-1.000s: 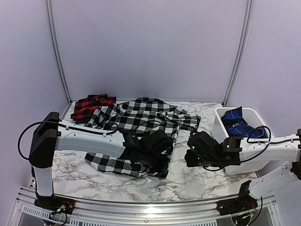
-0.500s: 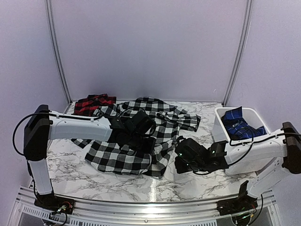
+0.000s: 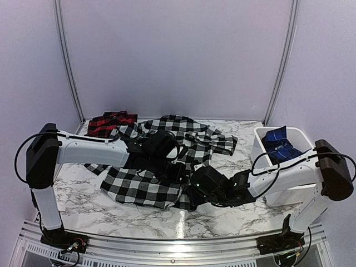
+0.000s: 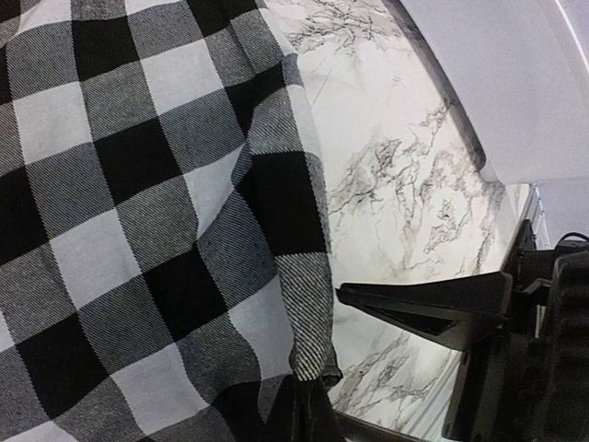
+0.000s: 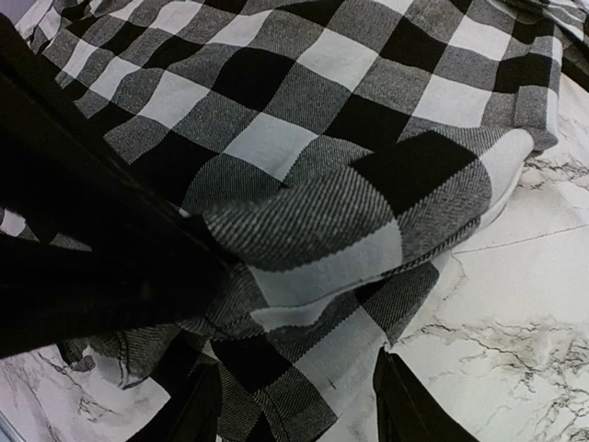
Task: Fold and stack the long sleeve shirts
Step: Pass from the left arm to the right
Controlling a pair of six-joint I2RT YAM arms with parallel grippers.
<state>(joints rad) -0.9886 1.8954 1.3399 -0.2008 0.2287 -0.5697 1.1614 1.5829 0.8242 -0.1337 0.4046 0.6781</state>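
Observation:
The black-and-white checked shirt lies crumpled across the middle of the table. My left gripper is shut on a hem fold of it, seen at the bottom of the left wrist view with the cloth hanging from it. My right gripper is open at the shirt's front right corner. Its fingers stand either side of that corner in the right wrist view. The red-and-black shirt lies bunched at the back left, partly under the first. No block letters show.
A white bin holding blue plaid cloth stands at the right. The two grippers are close together; the right one's black finger shows in the left wrist view. Bare marble lies in front.
My right arm has swung left across the table to the shirt's front corner. My left gripper has pulled the cloth back from the front, bunching the shirt.

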